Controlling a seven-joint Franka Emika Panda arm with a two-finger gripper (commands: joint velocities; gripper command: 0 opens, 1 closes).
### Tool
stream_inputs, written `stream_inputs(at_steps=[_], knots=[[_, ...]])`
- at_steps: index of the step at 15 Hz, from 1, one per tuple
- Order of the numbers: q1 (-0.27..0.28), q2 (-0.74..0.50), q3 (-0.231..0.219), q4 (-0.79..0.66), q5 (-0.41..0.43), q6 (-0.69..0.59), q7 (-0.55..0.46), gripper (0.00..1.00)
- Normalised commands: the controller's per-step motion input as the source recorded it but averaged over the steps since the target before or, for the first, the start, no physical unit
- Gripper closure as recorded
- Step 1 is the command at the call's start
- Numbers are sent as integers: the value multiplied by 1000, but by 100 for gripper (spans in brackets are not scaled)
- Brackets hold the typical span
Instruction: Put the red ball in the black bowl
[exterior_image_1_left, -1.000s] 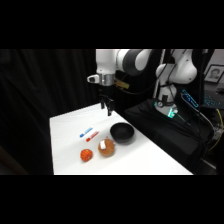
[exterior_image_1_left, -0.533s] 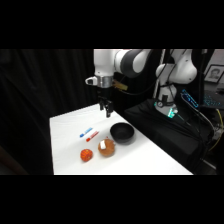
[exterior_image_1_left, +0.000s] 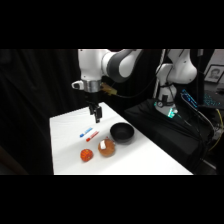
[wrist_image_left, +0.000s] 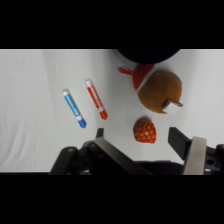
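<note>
Gripper (wrist_image_left: 137, 137) hangs spread wide above the red ball (wrist_image_left: 145, 130), holding nothing. At twelve o'clock, the black bowl (wrist_image_left: 145, 55) is cut off by the wrist view's top.

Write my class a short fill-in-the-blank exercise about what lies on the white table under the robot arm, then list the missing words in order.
1. The red ball lies on the table, not yet inside the black ____.
2. Beside the red marker lies a marker coloured ____.
3. The number of markers on the table is ____.
4. The open tool hangs above the table and holds ____.

Missing words: bowl; blue; two; nothing
</note>
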Motion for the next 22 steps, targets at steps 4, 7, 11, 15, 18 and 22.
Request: stream_inputs(at_steps=[4, 7, 11, 15, 18, 22], knots=[[-19, 385, 66, 535, 182, -100, -116, 0], [-20, 360, 63, 479, 152, -46, -100, 0], [-9, 346, 26, 411, 87, -25, -48, 0], [-18, 324, 58, 345, 126, 1, -56, 0], [-5, 310, 75, 333, 138, 14, -57, 0], [18, 301, 35, 346, 110, 25, -32, 0]])
